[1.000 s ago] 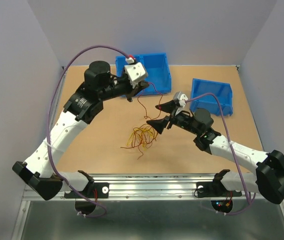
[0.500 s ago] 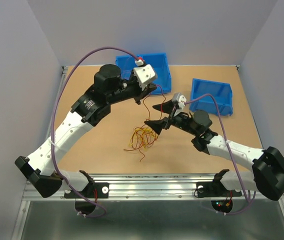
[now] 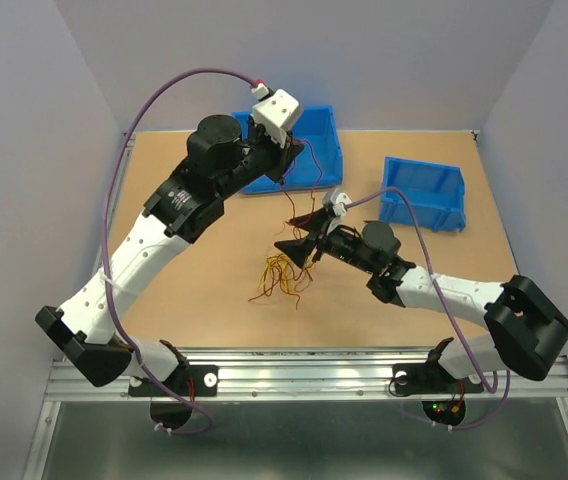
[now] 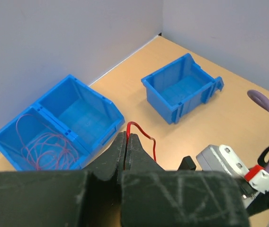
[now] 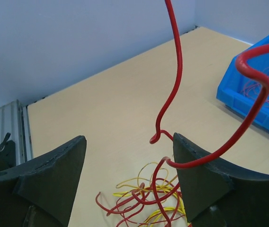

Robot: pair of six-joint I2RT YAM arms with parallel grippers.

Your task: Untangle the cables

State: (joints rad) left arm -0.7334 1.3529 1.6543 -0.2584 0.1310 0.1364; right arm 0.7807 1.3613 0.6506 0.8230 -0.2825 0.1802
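Note:
A tangle of thin red, orange and yellow cables (image 3: 282, 272) lies on the tan table in mid view; it also shows in the right wrist view (image 5: 148, 198). My left gripper (image 3: 286, 168) is raised over the front of the back blue bin and is shut on one red cable (image 4: 141, 132). That cable hangs down (image 5: 174, 71) to the tangle. My right gripper (image 3: 301, 232) is open and empty just above the tangle's right side (image 5: 129, 142). The hanging red cable passes close to its right finger (image 5: 205, 179).
A two-compartment blue bin (image 3: 321, 140) stands at the back; its left compartment holds loose red wires (image 4: 42, 144). A single blue bin (image 3: 422, 190) stands at the right. Grey walls close the table's sides and back. A metal rail runs along the near edge.
My left gripper rose and moved back over the blue bin, pulling the red cable up. My right gripper moved left, closer to the tangle, still open.

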